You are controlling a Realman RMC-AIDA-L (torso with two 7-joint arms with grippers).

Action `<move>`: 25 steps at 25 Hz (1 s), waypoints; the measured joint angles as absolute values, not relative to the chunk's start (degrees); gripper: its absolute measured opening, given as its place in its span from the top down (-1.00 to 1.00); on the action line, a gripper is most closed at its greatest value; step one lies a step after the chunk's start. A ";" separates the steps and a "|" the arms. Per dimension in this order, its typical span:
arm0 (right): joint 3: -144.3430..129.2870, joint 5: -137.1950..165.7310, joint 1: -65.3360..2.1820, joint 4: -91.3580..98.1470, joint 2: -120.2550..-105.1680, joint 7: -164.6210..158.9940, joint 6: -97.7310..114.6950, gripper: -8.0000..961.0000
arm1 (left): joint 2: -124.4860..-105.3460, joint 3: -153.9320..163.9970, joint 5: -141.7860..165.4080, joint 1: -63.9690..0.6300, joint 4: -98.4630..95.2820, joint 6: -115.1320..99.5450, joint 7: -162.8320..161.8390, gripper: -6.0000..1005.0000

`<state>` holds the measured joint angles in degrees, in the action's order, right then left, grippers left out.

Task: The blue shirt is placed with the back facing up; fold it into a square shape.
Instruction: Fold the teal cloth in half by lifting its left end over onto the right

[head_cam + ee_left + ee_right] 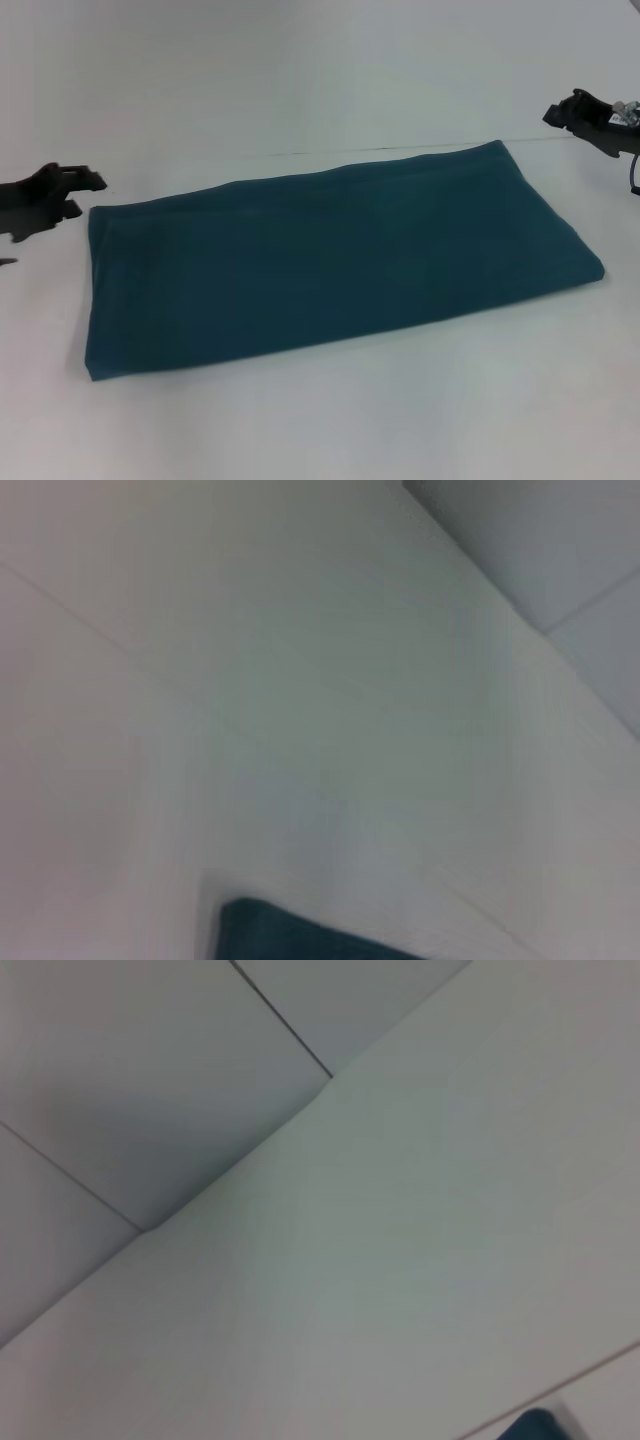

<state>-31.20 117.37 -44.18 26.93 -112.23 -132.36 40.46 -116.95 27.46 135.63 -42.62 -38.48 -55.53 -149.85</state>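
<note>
Lying folded on the table [300, 420], the blue shirt [330, 260]; grippers apart.

I can read no text, label, brand, number or sign anywhere in front of me. The blue shirt [330, 260] shows only plain cloth on its upturned side — no lettering, no tag. The white table [320, 420] around it carries no markings either — only a thin seam line on its far side. My two wrist views show bare white surface and a corner of the cloth, with nothing printed on either.
</note>
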 joint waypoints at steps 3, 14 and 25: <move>-31.20 114.46 -42.48 27.27 -112.10 -131.65 44.68 0.88 | -117.89 27.63 130.91 -39.96 -40.22 -57.62 -148.10 0.20; -31.63 105.07 -29.55 30.68 -109.96 -122.52 75.75 0.52 | -119.56 27.36 111.09 -30.29 -40.75 -80.25 -129.34 -0.16; -30.75 107.57 -21.10 30.86 -108.20 -125.30 84.25 -0.42 | -120.04 26.58 110.97 -27.67 -35.66 -83.32 -129.40 -0.14</move>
<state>-30.75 107.57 -21.10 30.86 -108.20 -125.30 84.25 -120.04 26.58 110.97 -27.67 -35.66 -83.32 -129.40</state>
